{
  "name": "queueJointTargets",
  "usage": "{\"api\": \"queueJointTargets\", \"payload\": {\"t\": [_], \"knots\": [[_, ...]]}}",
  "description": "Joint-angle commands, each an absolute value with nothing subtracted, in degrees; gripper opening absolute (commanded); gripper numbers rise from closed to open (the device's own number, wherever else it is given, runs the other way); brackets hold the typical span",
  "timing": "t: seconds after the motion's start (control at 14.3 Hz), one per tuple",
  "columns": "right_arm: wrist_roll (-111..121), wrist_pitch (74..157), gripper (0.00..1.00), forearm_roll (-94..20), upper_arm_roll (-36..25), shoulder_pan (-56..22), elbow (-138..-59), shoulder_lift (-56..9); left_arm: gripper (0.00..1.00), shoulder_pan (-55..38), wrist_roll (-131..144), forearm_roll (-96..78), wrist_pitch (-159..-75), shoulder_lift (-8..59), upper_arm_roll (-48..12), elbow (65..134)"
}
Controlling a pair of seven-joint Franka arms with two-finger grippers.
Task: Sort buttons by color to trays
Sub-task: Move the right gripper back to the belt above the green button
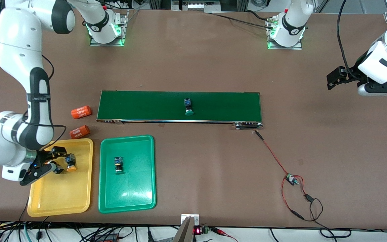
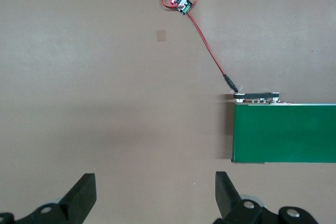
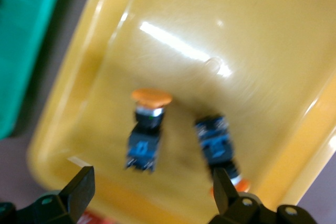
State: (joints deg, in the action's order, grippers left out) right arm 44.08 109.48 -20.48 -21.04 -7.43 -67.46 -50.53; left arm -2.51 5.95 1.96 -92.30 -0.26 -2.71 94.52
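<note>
Yellow tray [image 1: 62,198]: since it lies nearest the front camera beside the green tray [image 1: 127,201], two orange-capped buttons [image 3: 146,132] lie here, sorted by color.
Right gripper [image 1: 53,160]: released, fingers spread just above those buttons, apparently after a drop.
Green tray's button [image 1: 118,165]: green cap, already matched.
Conveyor belt [image 1: 180,106]: one green button [image 1: 188,107] waits unsorted.
Left gripper [image 1: 339,78]: open, idle over bare table.

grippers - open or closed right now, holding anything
left gripper: open, empty, over bare table at the left arm's end.
right gripper: open over the yellow tray, holding nothing.
</note>
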Motion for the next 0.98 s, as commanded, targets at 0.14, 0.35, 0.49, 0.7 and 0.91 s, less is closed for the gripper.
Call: {"api": "queueJointTargets", "payload": {"t": [0.14,0.35,0.49,0.7,0.91], "knots": [[33.32,100.02,1.00,-20.04,-21.27,-10.54,-71.17,-42.47,1.00,-2.55,4.75,1.76,-90.97,-0.26,-2.64,93.34],[24.82,100.28,1.00,-17.58,-21.71,-15.97,-76.45,-37.28,1.00,-2.46,4.75,1.76,-90.97,-0.26,-2.64,93.34],[18.06,100.20,1.00,-15.92,-22.23,-20.37,-79.18,-34.47,1.00,-2.46,4.75,1.76,-90.97,-0.26,-2.64,93.34],[6.28,100.54,1.00,-15.82,-22.33,-26.52,-82.44,-31.82,1.00,-2.37,4.75,1.76,-90.97,-0.26,-2.64,93.34],[-1.91,100.72,1.00,-15.91,-22.24,-31.45,-83.14,-31.82,1.00,-2.37,4.83,1.76,-90.88,-0.26,-2.64,93.34]]}}
